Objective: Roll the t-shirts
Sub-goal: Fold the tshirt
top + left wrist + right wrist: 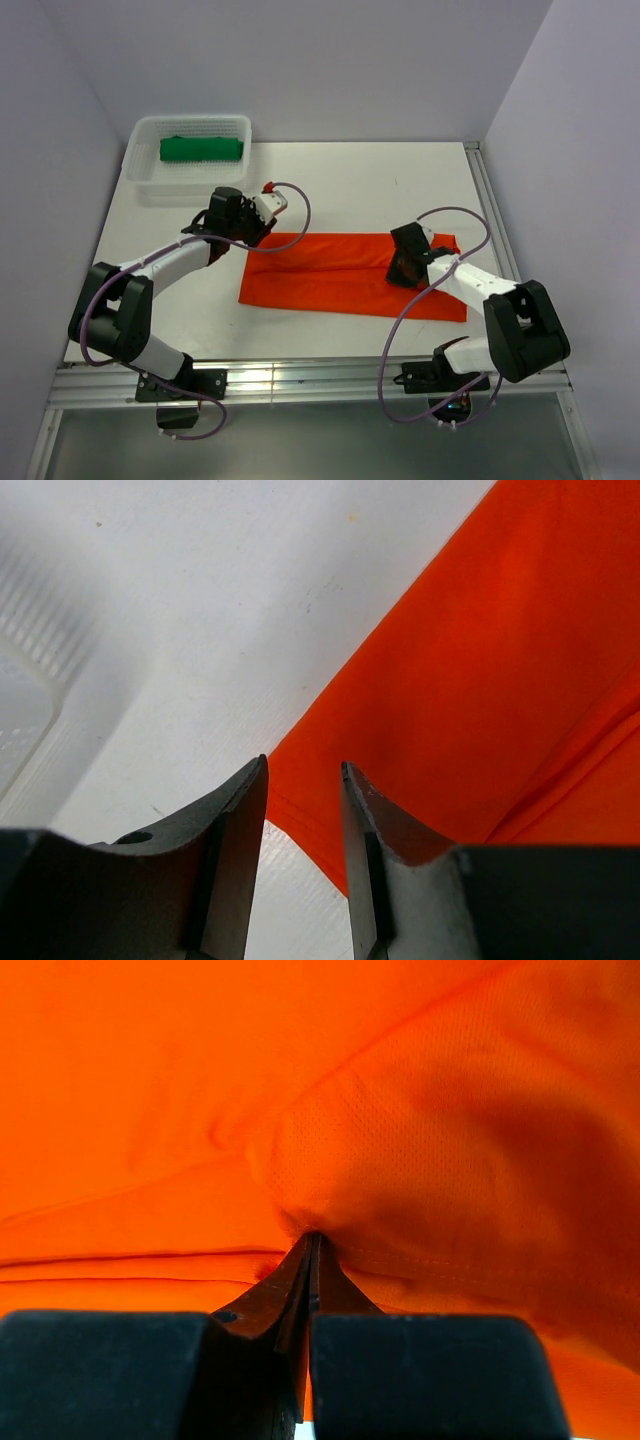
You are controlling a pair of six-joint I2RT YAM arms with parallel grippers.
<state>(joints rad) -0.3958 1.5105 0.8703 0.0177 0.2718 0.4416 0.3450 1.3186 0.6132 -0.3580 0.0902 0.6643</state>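
Orange shirt [340, 280] lies folded into a long band running left to right, mid-surface [350, 190]. Left fingers [235, 830] are slightly spread with a narrow gap, just over the band's far-left corner; cannot tell if they touch the cloth. Right fingers [278, 1295] are pressed together, pinching a fold of orange cloth near the band's right end, with the cloth bunched at the tips. Green shirt [201, 149] is rolled up and lies in the basket [140, 175] at the far left of the surface, well apart from the orange shirt.
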